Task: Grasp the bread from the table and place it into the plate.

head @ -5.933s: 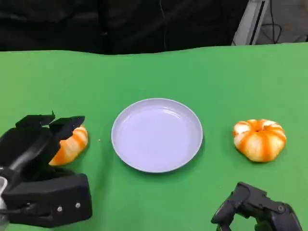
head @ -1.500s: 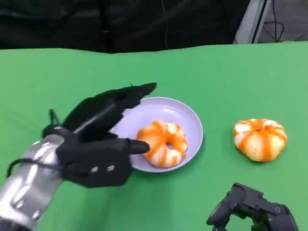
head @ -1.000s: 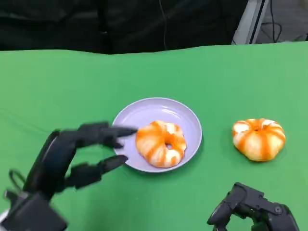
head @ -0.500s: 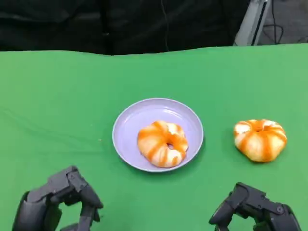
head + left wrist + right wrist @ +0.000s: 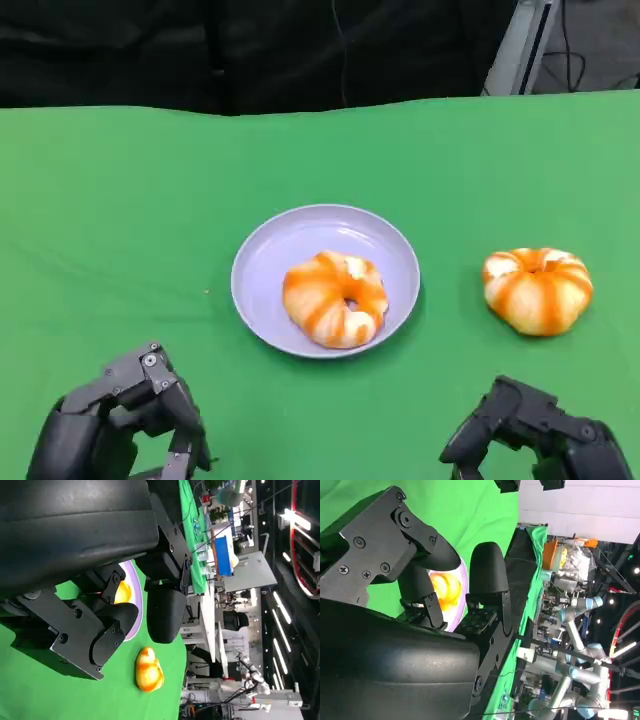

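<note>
Head view shows one orange-striped bread (image 5: 334, 298) lying in the purple plate (image 5: 270, 262) at the middle of the green worktop (image 5: 120, 200), and a second bread (image 5: 538, 289) sitting well apart from the plate on the robot's right. The left hand (image 5: 125, 420) and the right hand (image 5: 535, 440) both sit low at the near edge with fingers curled in, holding nothing. If a hand reaches for the second bread, it could bump the plate and knock the first bread out.
</note>
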{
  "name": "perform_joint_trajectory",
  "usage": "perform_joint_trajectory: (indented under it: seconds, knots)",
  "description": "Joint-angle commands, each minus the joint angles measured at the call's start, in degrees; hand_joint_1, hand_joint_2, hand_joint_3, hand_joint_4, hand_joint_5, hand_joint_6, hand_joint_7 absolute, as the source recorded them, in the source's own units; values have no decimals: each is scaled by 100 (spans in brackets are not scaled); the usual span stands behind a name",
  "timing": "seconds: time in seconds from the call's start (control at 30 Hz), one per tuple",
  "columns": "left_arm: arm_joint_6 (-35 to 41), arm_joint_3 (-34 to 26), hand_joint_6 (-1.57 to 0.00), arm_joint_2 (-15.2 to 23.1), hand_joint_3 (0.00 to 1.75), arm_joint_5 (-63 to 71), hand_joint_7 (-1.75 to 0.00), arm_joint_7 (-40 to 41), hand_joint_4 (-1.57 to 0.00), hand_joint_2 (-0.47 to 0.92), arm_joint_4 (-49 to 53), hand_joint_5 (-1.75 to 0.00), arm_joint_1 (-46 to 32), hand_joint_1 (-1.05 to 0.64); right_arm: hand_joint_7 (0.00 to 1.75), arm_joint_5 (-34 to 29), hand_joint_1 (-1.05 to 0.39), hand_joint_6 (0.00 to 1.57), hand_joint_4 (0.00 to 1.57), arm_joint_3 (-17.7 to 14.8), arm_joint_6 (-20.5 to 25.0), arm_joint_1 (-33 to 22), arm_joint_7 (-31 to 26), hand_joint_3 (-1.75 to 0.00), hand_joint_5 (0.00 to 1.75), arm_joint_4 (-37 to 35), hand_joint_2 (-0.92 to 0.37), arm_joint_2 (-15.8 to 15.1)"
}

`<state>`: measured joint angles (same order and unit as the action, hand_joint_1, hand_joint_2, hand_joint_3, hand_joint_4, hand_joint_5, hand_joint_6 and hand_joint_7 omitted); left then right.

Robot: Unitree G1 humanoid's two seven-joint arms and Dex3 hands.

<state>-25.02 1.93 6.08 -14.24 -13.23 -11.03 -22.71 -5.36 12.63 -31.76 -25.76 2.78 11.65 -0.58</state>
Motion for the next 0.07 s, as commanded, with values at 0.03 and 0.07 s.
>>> perform_joint_trajectory:
  seconds: [0.03,0.07]
  knots:
    - [98,-123,-72,15,136,-88,-170,-91,-82,41,-5,-175,4,3,135,21,-8,77,71,-4,-74,-31,-29,-130,161,-20,-36,-5]
    - [110,-137,-72,17,135,-104,-170,-110,-82,41,2,-175,7,3,135,29,-8,77,71,0,-80,-32,-24,-130,161,-28,-36,-5]
